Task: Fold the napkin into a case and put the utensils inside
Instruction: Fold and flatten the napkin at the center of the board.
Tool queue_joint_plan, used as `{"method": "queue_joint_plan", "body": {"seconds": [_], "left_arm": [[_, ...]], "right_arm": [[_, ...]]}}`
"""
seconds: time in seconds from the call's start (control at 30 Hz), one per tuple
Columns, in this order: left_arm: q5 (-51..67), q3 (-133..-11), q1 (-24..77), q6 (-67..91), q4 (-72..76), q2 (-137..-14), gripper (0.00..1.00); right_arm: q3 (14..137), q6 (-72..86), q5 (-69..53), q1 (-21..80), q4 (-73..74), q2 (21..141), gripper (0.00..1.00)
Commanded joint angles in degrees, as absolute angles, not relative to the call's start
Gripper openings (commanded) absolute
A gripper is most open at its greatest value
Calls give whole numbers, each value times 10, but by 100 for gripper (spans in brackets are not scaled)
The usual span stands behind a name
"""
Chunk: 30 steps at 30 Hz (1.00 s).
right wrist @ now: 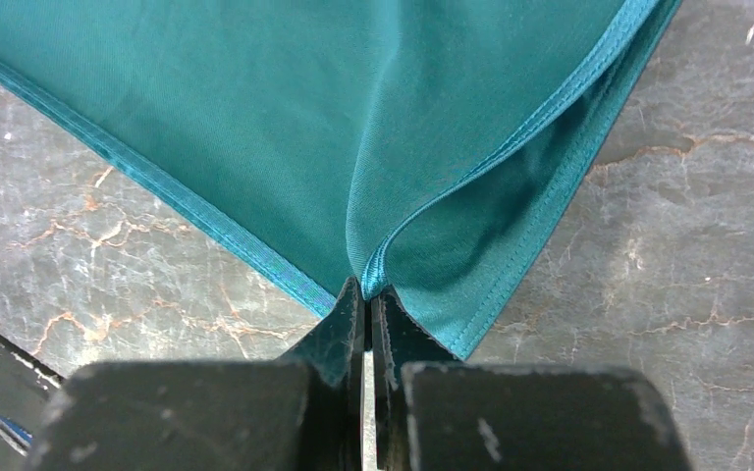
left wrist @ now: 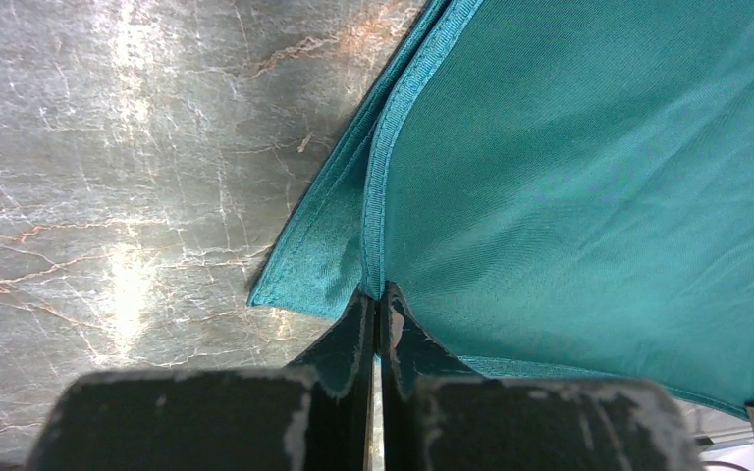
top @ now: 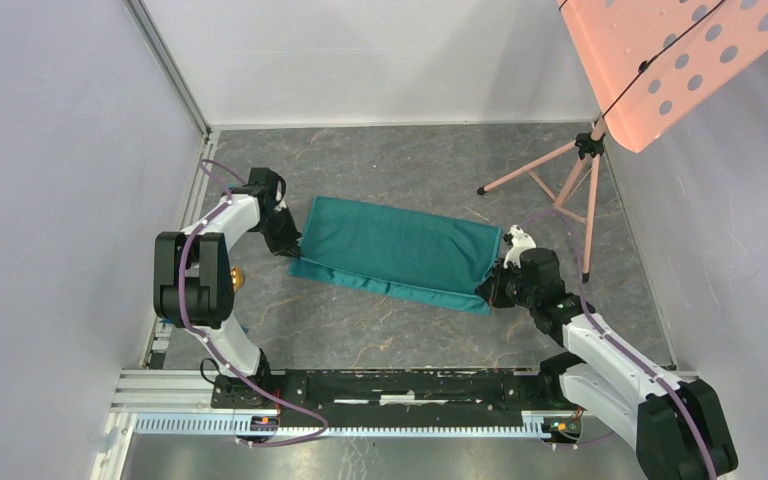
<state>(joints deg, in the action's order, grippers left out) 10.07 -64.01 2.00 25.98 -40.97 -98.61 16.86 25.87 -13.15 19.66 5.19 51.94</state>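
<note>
The marbled counter [top: 380, 330] carries the napkin [top: 395, 250], which lies mid-counter between the two arms as a wide, doubled band with layered hems at both ends. The left claw [left wrist: 378, 299] is clamped on the stitched hem at the napkin's left end. The right claw [right wrist: 365, 294] is clamped on the hem at the right end. Judged step: settling the upper layer to finish the fold. Move both claws together at equal height, keep the cloth taut, and align hem to hem before release. A small gold object [top: 235, 277], probably the spoon, sits beside the left arm, partly hidden.
</note>
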Motion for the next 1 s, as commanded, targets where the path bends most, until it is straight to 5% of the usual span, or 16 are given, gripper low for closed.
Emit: {"method": "queue_joint_plan", "body": {"seconds": [0.0,0.97], "left_arm": [[85,-646,18,222,-418,-961,4],[100,-612,19,222,-424,-932,6]], "right_arm": [[201,259,-139,200,62,498,0],[203,262,-143,205,99,486,0]]}}
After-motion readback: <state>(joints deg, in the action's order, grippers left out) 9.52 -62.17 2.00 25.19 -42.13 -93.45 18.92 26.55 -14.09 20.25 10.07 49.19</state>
